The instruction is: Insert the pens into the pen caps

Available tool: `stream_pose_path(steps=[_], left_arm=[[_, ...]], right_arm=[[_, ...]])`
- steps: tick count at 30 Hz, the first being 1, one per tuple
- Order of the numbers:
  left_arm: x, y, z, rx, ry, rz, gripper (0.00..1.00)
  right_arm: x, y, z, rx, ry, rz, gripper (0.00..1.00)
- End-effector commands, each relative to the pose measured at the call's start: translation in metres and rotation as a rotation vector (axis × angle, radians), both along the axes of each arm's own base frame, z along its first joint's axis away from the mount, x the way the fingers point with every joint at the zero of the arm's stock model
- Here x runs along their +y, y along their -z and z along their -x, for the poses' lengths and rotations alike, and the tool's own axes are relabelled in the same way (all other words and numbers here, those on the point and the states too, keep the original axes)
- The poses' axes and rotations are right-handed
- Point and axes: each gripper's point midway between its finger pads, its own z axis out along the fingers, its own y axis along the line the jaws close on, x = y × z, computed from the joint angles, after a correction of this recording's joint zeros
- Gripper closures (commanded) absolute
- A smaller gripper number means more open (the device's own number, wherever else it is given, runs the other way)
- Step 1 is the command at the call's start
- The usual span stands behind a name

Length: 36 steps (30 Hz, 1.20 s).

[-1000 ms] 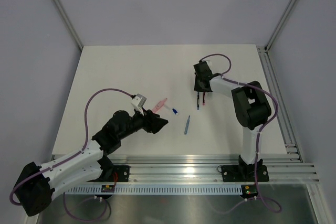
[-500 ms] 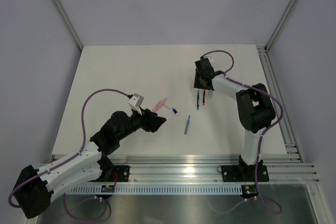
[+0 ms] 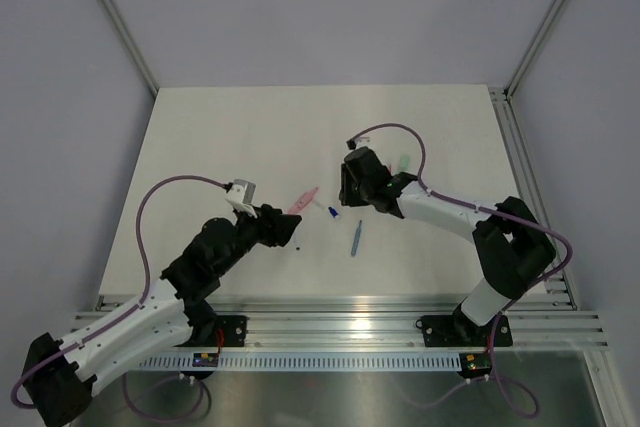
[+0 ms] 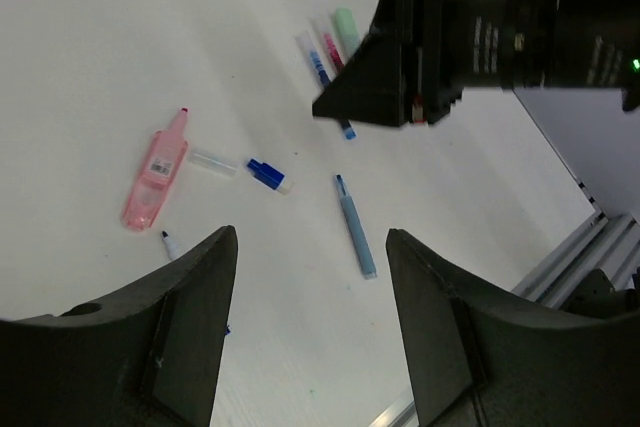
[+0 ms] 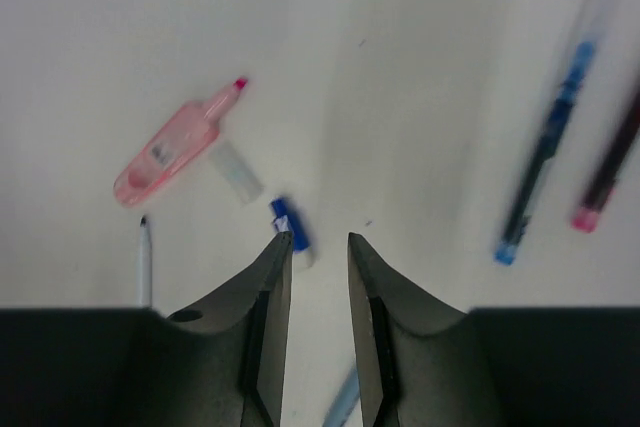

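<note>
Over the middle of the table my right gripper (image 3: 345,199) (image 5: 320,237) hangs, its jaws a narrow gap apart with nothing between them. Its left fingertip is beside a small dark blue piece (image 5: 292,222) (image 3: 333,212). The pale pink pen lies left of that, a short clear tube (image 5: 235,172) between them. A dark blue pen (image 5: 545,157) and a red pen (image 5: 610,172) lie to the right. A light blue pen (image 3: 355,237) (image 4: 355,227) lies nearer. The mint pen cap (image 3: 403,162) (image 4: 347,27) is behind the right arm. My left gripper (image 3: 290,229) (image 4: 310,237) is open and empty, short of the pink pen.
A thin white stick with a dark tip (image 4: 170,244) (image 5: 145,257) lies near my left fingers. The aluminium rail (image 3: 350,327) runs along the near table edge, and frame posts stand at the back corners.
My right gripper has swung left and nearer, from over the dark blue and red pens to over the small blue piece, uncovering the mint cap. My left arm has drawn back a little.
</note>
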Motion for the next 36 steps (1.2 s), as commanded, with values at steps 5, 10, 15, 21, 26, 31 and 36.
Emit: stream_pose_path(steps=[5, 10, 15, 21, 26, 31, 36], left_arm=[[0.039, -0.007, -0.016, -0.04, -0.224, 0.007, 0.4], [0.066, -0.014, -0.016, -0.067, -0.341, 0.034, 0.41], [0.086, -0.023, -0.012, -0.093, -0.414, 0.077, 0.41], [0.096, -0.029, -0.008, -0.113, -0.446, 0.12, 0.41], [0.094, -0.029, -0.008, -0.109, -0.438, 0.118, 0.4], [0.092, -0.028, -0.008, -0.104, -0.429, 0.115, 0.4], [0.091, -0.027, -0.008, -0.105, -0.427, 0.115, 0.4]], right_arm=[[0.057, -0.01, 0.054, 0.024, -0.101, -0.068, 0.68], [0.098, 0.014, 0.072, 0.074, -0.161, -0.01, 0.68], [0.123, 0.032, 0.068, 0.098, -0.162, 0.076, 0.68], [0.142, 0.041, 0.07, 0.115, -0.162, 0.122, 0.68], [0.149, 0.05, 0.074, 0.129, -0.168, 0.154, 0.68], [0.146, 0.068, 0.078, 0.157, -0.162, 0.189, 0.71], [0.14, 0.082, 0.079, 0.173, -0.149, 0.23, 0.75]])
